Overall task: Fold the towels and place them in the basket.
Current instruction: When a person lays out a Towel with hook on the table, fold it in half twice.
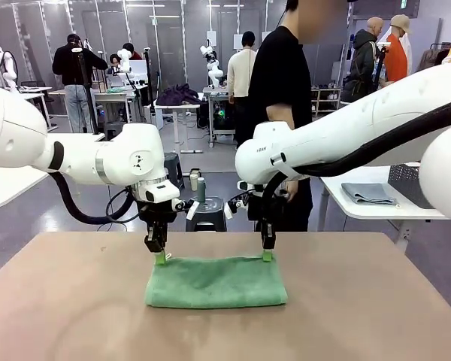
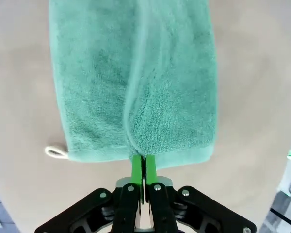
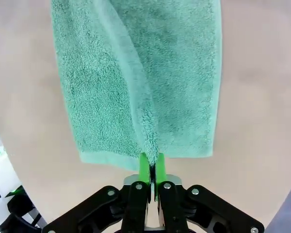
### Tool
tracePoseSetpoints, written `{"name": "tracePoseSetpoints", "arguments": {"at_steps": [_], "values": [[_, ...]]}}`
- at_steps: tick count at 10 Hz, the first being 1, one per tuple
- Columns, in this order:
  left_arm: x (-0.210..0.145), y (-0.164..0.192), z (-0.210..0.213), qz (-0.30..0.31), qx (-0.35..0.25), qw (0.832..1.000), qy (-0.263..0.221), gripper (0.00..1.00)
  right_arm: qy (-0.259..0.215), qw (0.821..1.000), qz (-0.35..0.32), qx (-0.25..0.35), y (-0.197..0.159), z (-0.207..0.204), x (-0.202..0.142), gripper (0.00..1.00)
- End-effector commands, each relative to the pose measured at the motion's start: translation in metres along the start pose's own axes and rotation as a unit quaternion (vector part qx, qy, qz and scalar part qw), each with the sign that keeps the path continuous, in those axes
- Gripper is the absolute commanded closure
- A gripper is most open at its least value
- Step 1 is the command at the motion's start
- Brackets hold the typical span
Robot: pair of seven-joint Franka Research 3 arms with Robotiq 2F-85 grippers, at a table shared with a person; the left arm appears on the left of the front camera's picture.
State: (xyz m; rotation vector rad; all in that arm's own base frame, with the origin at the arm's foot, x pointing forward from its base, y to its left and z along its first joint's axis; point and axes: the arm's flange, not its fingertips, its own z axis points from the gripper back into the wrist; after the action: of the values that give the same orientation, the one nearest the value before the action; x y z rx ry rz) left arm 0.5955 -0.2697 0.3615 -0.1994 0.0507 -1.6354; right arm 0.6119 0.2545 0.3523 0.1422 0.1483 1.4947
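Towel (image 1: 216,282) lies folded on the table (image 1: 60,301), its long axis running left to right, with my left gripper (image 1: 158,258) and right gripper (image 1: 267,256) each clamped on the middle of one short end, cloth spreading to both sides.

The left gripper (image 1: 160,258) and right gripper (image 1: 267,256) pinch opposite ends of the folded towel (image 1: 216,283) on the table (image 1: 60,301).

Front: sits fixed on the robot's side of the towel (image 1: 216,281), faces across it toward the far side, at middling range. Left wrist: hangs close over the towel's left end, looks down along its length. Right wrist: likewise, over its right end. Share the towel, all three.
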Motion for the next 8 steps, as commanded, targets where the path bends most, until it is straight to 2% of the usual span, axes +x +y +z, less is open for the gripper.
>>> {"name": "tracePoseSetpoints", "arguments": {"at_steps": [1,4,8], "values": [[0.006,0.021,0.0,0.002,-0.008,1.0,-0.004,0.96,0.001,1.0,0.01,0.002,-0.016,0.001,0.003,0.95],[0.002,0.036,-0.007,0.009,-0.009,1.0,-0.006,0.96,0.001,1.0,0.007,0.007,-0.031,-0.006,0.0,0.95],[-0.004,0.045,-0.013,0.049,0.009,0.999,0.007,0.96,0.005,1.0,-0.016,0.016,-0.043,-0.015,-0.006,0.95]]}}
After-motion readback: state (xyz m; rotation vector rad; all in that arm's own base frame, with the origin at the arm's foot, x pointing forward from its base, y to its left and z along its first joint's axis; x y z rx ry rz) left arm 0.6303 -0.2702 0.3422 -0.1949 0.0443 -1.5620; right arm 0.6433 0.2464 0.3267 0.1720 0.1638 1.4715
